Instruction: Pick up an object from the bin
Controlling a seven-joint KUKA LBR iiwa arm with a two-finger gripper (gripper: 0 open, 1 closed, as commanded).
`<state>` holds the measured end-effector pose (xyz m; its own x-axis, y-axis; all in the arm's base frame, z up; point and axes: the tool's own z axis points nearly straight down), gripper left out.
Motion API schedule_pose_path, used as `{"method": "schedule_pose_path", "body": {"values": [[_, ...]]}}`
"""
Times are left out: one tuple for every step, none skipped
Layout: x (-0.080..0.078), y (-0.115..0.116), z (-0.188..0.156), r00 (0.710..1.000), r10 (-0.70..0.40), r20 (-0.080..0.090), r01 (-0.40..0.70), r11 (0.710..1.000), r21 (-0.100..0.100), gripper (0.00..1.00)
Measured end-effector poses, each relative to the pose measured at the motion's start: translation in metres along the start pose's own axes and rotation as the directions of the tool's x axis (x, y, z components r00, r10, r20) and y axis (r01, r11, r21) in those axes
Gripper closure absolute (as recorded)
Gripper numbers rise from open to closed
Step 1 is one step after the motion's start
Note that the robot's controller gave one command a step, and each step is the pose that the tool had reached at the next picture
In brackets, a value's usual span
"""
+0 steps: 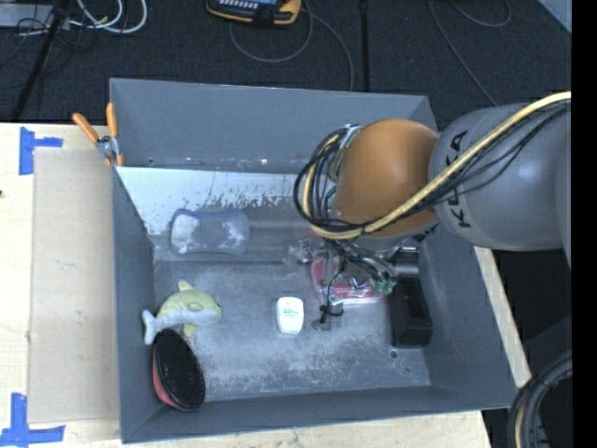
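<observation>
My gripper (326, 308) hangs below the arm's wrist, low in the middle right of the bin. Right under and behind it lies a pink and red flat thing (354, 288), partly hidden by the gripper. A small white rounded case (290, 315) with a greenish label lies on the floor just left of the gripper, apart from it. A black box (409, 315) lies along the right wall, close to the gripper's right.
A clear plastic container (207, 231) lies at the back left. A pale yellow-green fish toy (183, 312) and a black oval brush with a red rim (177, 370) sit in the front left corner. The arm's orange cover and cables hang over the back right.
</observation>
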<state>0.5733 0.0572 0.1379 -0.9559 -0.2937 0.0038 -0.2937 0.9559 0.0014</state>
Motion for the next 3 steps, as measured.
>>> {"method": "schedule_pose_path", "body": {"values": [[0.002,0.008,0.045,0.982,-0.191,-0.002,0.191,0.982,-0.001,0.00],[0.005,0.009,0.069,0.976,-0.218,-0.003,0.218,0.976,-0.002,1.00],[0.005,0.009,0.069,0.976,-0.218,-0.003,0.218,0.976,-0.002,1.00]]}}
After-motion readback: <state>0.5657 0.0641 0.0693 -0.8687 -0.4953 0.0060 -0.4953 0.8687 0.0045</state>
